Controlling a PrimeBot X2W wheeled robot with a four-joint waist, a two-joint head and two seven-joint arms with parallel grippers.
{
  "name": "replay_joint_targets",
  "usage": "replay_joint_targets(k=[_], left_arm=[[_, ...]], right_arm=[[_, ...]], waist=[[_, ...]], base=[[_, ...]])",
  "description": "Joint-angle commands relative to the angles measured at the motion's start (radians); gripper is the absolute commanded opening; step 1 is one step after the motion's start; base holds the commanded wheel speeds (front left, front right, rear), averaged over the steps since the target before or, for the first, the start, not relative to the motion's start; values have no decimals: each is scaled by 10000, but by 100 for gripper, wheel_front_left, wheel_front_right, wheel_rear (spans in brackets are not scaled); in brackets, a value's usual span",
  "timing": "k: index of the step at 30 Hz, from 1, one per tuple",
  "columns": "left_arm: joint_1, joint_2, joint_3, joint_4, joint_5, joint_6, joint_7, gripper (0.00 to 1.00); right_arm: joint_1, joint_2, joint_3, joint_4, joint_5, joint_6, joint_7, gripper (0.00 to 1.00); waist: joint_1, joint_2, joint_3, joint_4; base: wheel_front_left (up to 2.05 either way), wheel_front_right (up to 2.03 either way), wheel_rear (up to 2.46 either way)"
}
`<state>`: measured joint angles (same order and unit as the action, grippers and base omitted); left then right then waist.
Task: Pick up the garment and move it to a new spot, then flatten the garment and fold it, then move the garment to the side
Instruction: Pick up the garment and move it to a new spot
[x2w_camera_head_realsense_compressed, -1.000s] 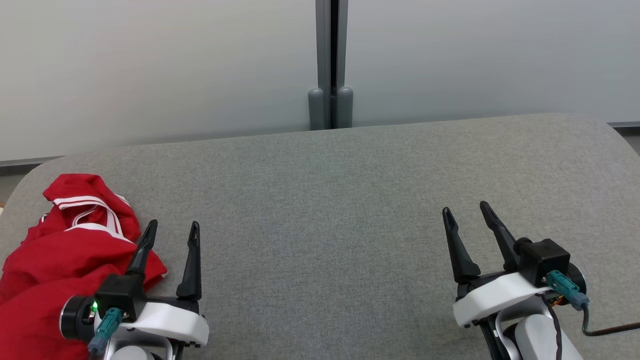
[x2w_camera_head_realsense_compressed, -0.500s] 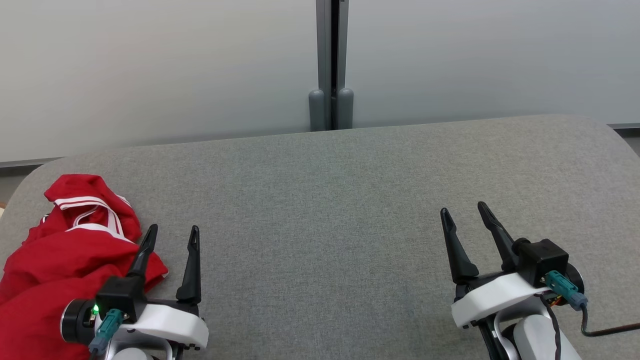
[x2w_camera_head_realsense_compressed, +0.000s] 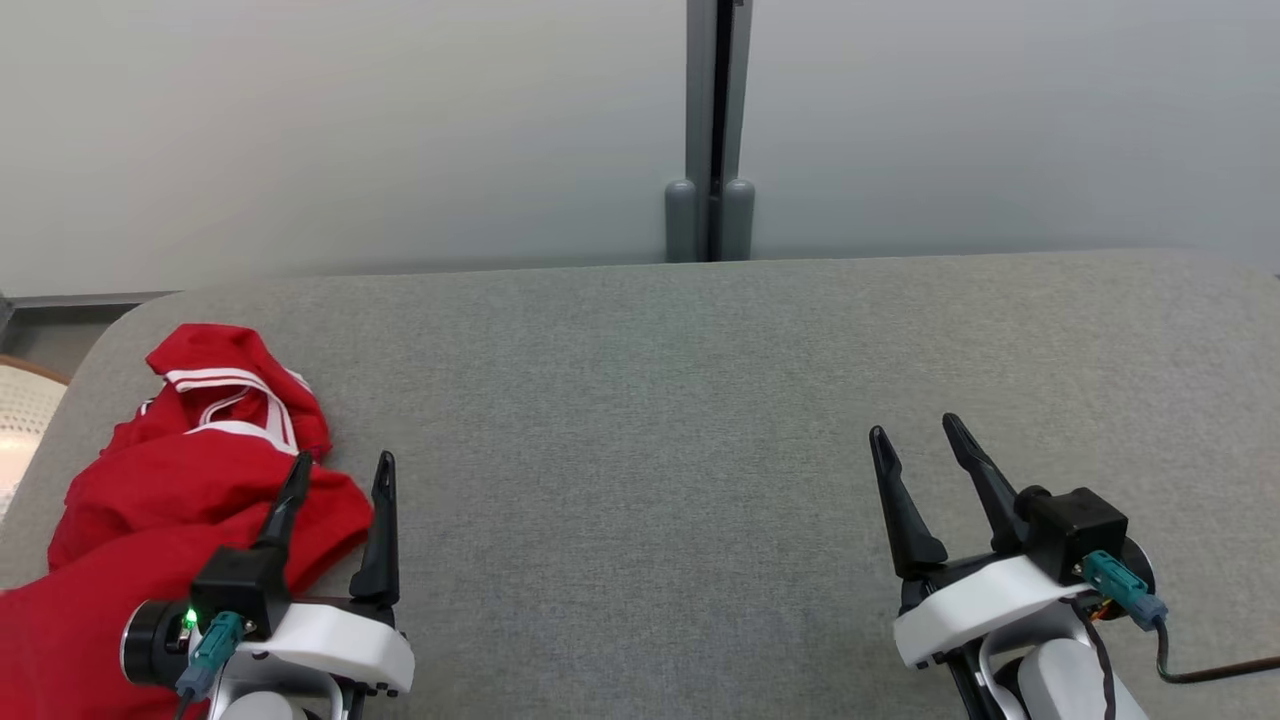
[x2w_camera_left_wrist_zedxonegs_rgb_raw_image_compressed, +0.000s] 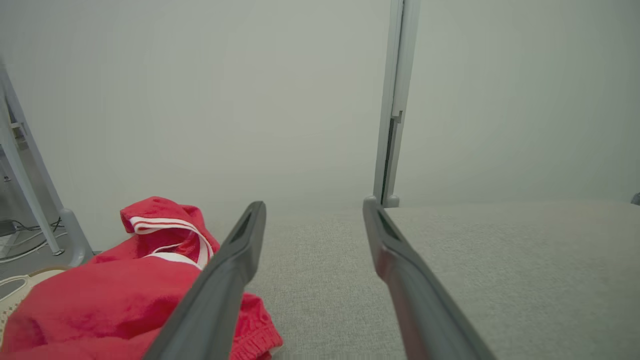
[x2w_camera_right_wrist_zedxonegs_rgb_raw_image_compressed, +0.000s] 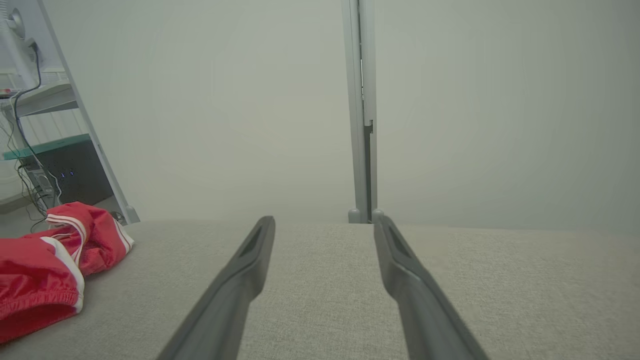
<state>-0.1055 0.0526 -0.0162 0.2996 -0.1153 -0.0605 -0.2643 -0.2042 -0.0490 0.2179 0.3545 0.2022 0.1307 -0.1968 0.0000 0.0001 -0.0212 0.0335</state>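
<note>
While both grippers stand spread and empty, one crumpled red fabric garment with white stripes (x2w_camera_head_realsense_compressed: 160, 500) lies at the left end of the grey fabric-covered desk (x2w_camera_head_realsense_compressed: 640, 400). Its long axis runs near-to-far, with the striped end toward the wall. The left gripper (x2w_camera_head_realsense_compressed: 344, 460) is at the garment's right edge, and the right gripper (x2w_camera_head_realsense_compressed: 914, 427) is well apart.

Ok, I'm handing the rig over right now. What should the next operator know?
Left hand: open, nothing held, at the near right edge of the garment; whether it touches the cloth cannot be told.
Right hand: open, nothing held, over the bare grey surface, well apart from the garment.
Garment: red with white stripes, crumpled at the surface's left end.
Done: nothing; the garment is not yet picked up.
To do: grasp it, move it to a new spot, flatten, fold, move aside.
</note>
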Motion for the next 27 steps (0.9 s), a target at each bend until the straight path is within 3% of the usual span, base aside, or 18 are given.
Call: replay_joint_targets(k=[1,18,27], left_arm=[[-68,70,69,57,-68,37,-3,100],[-79,319,320,507,-334,178,1,100],[-9,369,295,505,-437,255,6,100]], right_arm=[[95,-24,70,11,108,0,-100,100],[112,-28,773,157,695,0,-400,100],[19,-28,976,269,784,0,-471,100]], waist=[[0,-1,6,354],[0,-1,-26,3216],[0,-1,-53,3900]], base=[[0,0,0],[0,0,0],[0,0,0]])
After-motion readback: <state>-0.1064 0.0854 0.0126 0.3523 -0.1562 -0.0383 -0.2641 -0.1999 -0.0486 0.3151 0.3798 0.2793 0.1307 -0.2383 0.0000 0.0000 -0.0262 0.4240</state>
